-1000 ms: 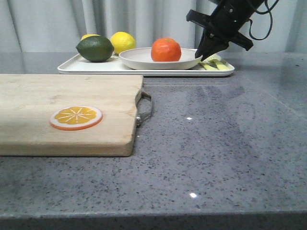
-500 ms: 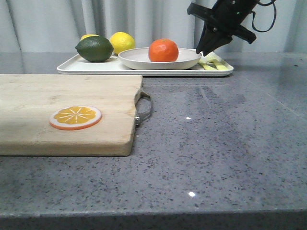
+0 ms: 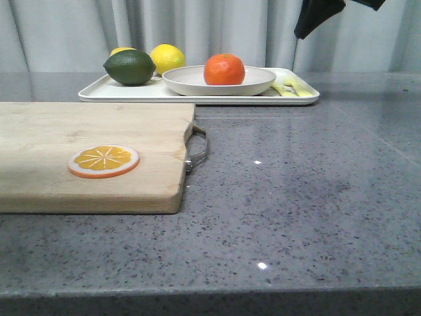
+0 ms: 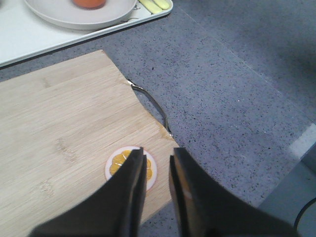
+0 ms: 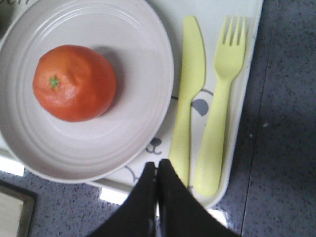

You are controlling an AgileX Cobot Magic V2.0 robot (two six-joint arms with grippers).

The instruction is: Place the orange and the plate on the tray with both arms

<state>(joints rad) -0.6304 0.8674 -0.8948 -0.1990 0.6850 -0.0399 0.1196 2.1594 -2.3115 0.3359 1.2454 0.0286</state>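
Note:
The orange [image 3: 224, 69] [image 5: 74, 82] rests inside the off-white plate [image 3: 256, 81] [image 5: 148, 64], and the plate stands on the white tray [image 3: 131, 92] [image 5: 247, 29] at the back of the table. My right gripper [image 5: 157, 163] [image 3: 309, 23] hovers high above the tray's near edge, shut with nothing between its fingers, apart from the plate. My left gripper [image 4: 157, 153] is open and empty, held above the wooden cutting board's corner, over the orange slice [image 4: 118, 165].
A wooden cutting board [image 3: 85, 151] with a metal handle [image 3: 199, 148] and an orange slice [image 3: 104, 161] fills the front left. A lime [image 3: 130, 66] and lemons [image 3: 168, 58] sit on the tray's left. A yellow-green knife [image 5: 190, 94] and fork [image 5: 219, 108] lie on its right.
My right gripper has let go of the plate's rim and risen up and to the right, nearly out of the front view. The plate with the orange stays on the tray.

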